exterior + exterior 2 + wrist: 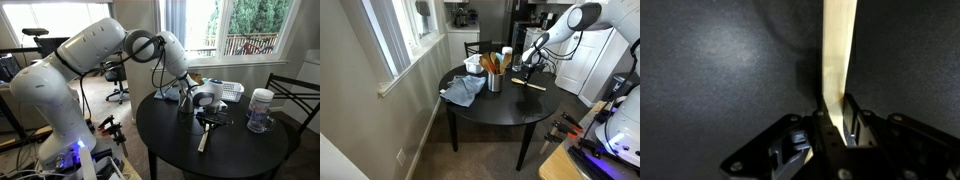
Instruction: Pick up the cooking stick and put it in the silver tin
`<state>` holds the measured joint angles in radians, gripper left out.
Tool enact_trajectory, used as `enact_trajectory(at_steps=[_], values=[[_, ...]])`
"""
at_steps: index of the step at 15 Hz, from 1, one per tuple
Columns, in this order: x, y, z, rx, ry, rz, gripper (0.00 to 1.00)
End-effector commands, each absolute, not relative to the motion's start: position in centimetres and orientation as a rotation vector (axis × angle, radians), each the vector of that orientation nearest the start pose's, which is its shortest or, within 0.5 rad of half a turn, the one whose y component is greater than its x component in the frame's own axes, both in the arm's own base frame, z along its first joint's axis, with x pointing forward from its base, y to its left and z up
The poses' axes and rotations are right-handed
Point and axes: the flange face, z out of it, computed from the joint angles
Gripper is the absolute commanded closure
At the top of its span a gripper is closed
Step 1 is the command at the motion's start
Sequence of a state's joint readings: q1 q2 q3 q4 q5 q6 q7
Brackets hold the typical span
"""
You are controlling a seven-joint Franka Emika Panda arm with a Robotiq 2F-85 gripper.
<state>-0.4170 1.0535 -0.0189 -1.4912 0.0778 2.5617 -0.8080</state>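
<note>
The cooking stick (837, 55) is a light-wood handle that runs up from between my jaws in the wrist view. In both exterior views it slants from my gripper over the black round table (240, 155), as a pale strip (204, 140) (534, 85). My gripper (836, 125) (206, 118) (528, 72) is shut on it near the middle, low over the table. I cannot tell whether the far end rests on the table. The silver tin (495, 83) stands beside the gripper with orange-tinted utensils in it.
A blue cloth (465, 90) lies at the table edge beside the tin. A white mesh basket (231, 92) and a clear glass jar with a white lid (260, 110) stand at the back of the table. A chair (300, 95) is beyond it.
</note>
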Motion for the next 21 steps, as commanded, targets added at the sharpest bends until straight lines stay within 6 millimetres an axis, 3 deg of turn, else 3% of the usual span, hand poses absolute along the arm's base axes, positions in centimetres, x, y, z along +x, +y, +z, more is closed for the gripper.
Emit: enact_trajectory(at_steps=[1,6,8,13,21], values=[[61.5,-29.1,9.9,-3.19,-0.525,-0.134,0.94],[61.3,-30.1,17.1,-3.31,-0.263,-0.245,0.94],[61.2,-29.9,19.1,-3.35,-0.175,-0.267,0.94],[61.9,-27.7,21.9,-3.44,-0.083,-0.412,0.94],[63.0,-23.9,25.3,-3.585,-0.19,-0.81,0.94]])
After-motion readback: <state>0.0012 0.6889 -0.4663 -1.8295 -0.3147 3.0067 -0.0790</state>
